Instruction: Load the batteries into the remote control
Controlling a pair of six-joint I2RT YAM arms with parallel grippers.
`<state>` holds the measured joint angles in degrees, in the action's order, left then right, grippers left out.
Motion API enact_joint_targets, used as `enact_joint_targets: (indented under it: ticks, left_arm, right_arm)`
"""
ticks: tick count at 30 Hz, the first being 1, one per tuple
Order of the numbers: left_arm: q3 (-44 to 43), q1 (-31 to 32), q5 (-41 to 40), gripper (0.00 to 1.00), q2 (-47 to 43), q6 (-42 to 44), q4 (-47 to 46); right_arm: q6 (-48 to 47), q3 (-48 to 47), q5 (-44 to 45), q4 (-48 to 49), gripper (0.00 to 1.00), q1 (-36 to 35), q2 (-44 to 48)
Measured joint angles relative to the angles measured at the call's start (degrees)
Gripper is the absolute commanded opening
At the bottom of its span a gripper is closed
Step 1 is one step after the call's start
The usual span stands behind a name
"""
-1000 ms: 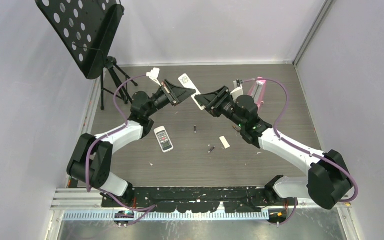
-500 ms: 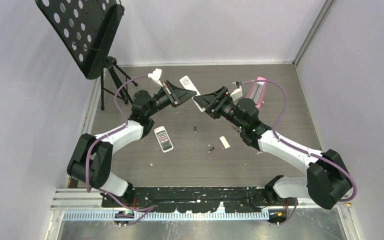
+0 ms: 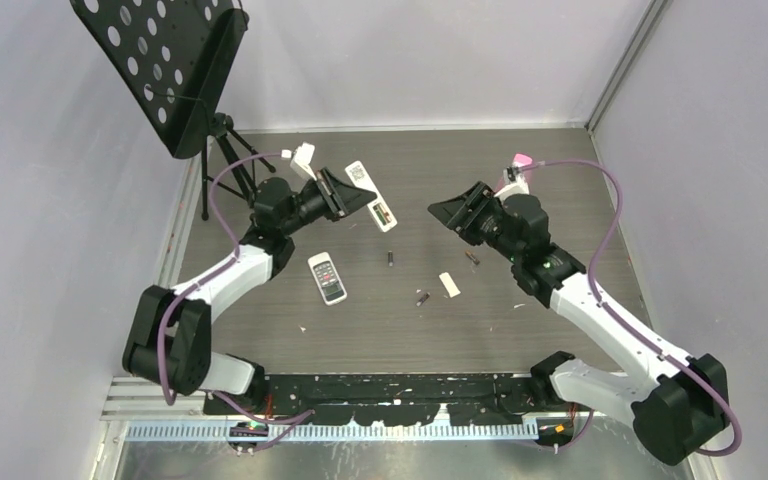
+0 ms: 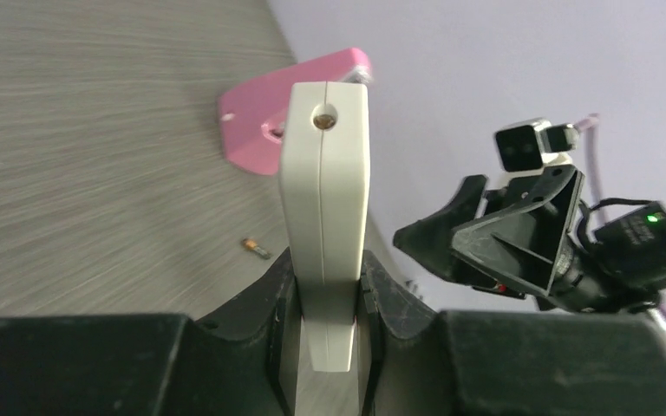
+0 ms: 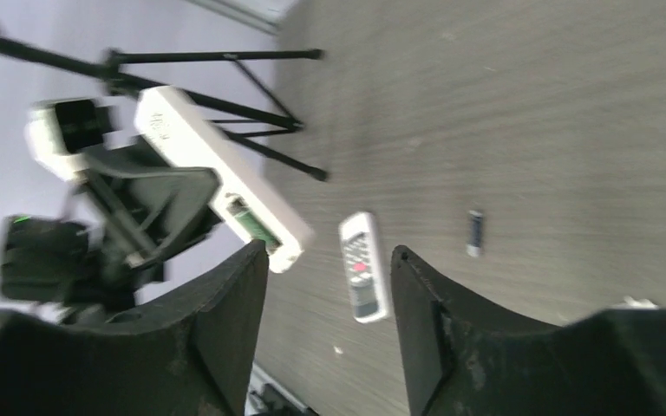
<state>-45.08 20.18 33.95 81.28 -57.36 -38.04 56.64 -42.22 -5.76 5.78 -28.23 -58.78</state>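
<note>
I am holding the long slim remote (image 4: 325,217) in my left end effector (image 3: 358,193). It is pinching the remote by its sides, so the remote is sticking out above the surface (image 3: 410,340). In the right wrist view, the remote's battery slot is showing open near the free end. My right end effector (image 5: 329,253) is hanging spread wide with nothing in it, facing the left one across a gap. The remote control (image 3: 327,278), the short one with coloured buttons, is lying button side up on the surface just beside my left forearm. Its long side is pointing from near to far. The left arm is closer to it, but that arm is busy. The batteries are lying loose on the surface. The nearest battery (image 3: 472,258) is lying slanted, just below the right end effector and a bit toward me. A middle battery (image 3: 391,259) is pointing near to far between the arms. What looks like one more (image 3: 422,297) is lying close to a flat white cover, nearer to me. I am thinking the right arm should go down for the nearest battery, with its fingers turned across the battery's long side.
</note>
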Motion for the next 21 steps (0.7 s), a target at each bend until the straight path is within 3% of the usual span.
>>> enact_joint_targets:
  ticks: [6,10,21]
  left_arm:
    - [1.2,-0.3,-4.5,0.00,-7.5,10.0,14.1]
    - [1.9,-0.3,-6.4,0.00,-11.6,15.2,19.7]
    - [2.9,-0.3,-4.9,0.00,-12.7,20.5,22.5]
  right_arm:
    - [-8.1,-6.6,5.2,-20.2,0.51,-0.1,-6.4]
    - [-9.9,-8.9,7.1,-29.2,0.57,-1.8,-14.3]
    - [-9.1,-21.3,12.6,-44.2,0.55,-16.0,-35.6]
